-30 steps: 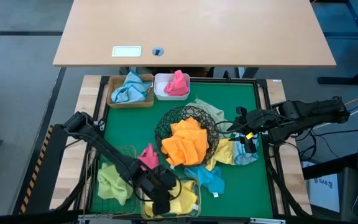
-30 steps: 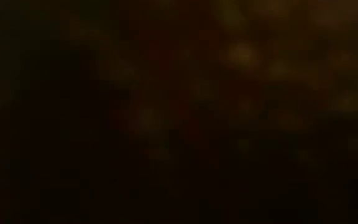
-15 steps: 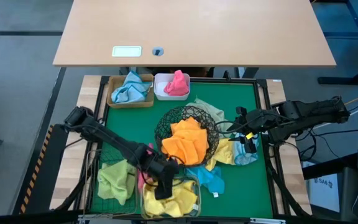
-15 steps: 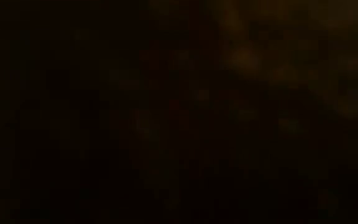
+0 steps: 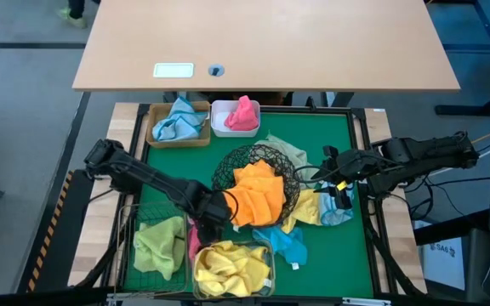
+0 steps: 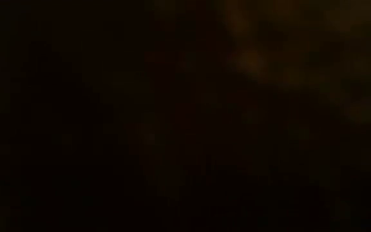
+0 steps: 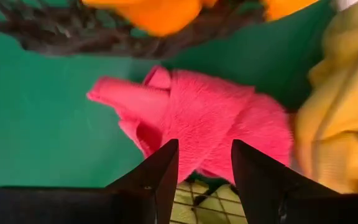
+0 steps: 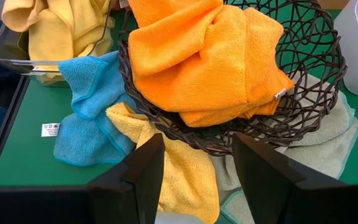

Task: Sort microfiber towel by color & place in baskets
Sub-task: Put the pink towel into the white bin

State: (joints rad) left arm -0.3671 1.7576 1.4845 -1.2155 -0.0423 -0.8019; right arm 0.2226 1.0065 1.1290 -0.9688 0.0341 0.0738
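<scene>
1. Towels: sorting partly done. Yellow towel fills the clear plastic box at the near edge of the green worktop.
2. Green towel lies in the green wire-mesh basket, just left of the clear box.
3. Pink towel lies between mesh basket and clear box, partly on the mat, partly over the basket rim.
4. Left gripper is just beyond that pink towel, beside the near-left rim of the round black wire bowl. In the left wrist view the fingers are apart, nothing between them, pink towel right in front.
5. Blue towel and another yellow towel lie loose on the mat at the near-right of the wire bowl, touching its rim.
6. Orange towel is heaped in the wire bowl, mid-worktop, spilling over the near rim.
7. Right gripper hovers at the right of the bowl. Its fingers are apart and empty in the right wrist view.
8. Pale green towel is spread flat at the far-right of the bowl, partly under it.
9. Far edge: light blue towel in the tan square tray; second pink towel in the white tub just right of it.
10. Low view is dark, shows nothing.
</scene>
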